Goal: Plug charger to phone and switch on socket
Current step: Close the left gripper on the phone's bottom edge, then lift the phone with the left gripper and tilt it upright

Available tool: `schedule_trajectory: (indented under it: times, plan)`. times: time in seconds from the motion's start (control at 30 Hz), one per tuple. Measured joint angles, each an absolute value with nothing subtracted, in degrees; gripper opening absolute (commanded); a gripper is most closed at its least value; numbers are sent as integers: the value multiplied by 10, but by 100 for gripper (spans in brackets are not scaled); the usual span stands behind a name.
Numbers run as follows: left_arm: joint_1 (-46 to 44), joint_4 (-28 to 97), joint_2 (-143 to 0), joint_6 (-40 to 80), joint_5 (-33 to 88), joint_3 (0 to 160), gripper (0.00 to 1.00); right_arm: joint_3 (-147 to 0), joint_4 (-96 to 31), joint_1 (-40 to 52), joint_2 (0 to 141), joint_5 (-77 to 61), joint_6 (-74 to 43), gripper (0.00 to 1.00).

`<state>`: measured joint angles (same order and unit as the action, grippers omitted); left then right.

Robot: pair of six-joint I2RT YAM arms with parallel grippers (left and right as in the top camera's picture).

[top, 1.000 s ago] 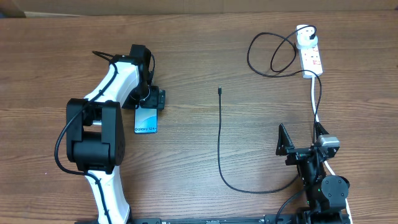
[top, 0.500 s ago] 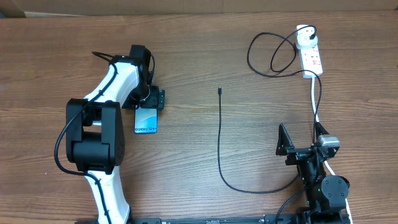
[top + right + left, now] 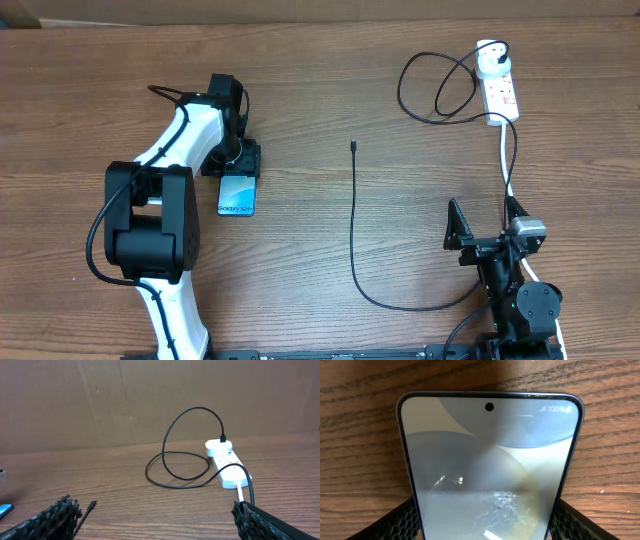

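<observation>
- Holding the phone steady is judged to be the step in hand. It is pinched at its far end by the left hand, at the left of the counter and well apart from the charger.
- The port is seen in no view. The camera-hole end points away from the robot, so the port is judged likely to be at the free near end, which would have to be left reachable.
- The grip should be kept on the edges only, so that the lit screen is not pressed.
- The right hand is spread with nothing in it, at the near right. It is judged best placed to fetch the tip, taken close behind the connector so that the thin cable does not flex.
- The socket lies at the far right with the adapter seated in its far end. Whether it is switched on cannot be told.
- Overhead view: the whole layout and the cable's run are shown, but the pinch is hidden under the wrist.
- Left wrist view: the pads are seen against both long edges of the phone.
- Right wrist view: the cable's loop is shown rising off the counter by the adapter, which is flattened in the overhead view.
</observation>
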<state>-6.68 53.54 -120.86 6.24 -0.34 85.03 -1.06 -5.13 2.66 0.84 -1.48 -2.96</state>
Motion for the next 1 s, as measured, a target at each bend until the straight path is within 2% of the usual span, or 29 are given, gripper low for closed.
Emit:
schedule_trajectory:
  times: [0.43, 1.0]
  plan:
    - [-67, 578, -1211, 69, -5, 859, 66, -11, -51, 27, 8, -15, -30, 100]
    - [-67, 665, -1228, 109, 4, 962, 65, -11, -51, 27, 8, -15, -30, 100]
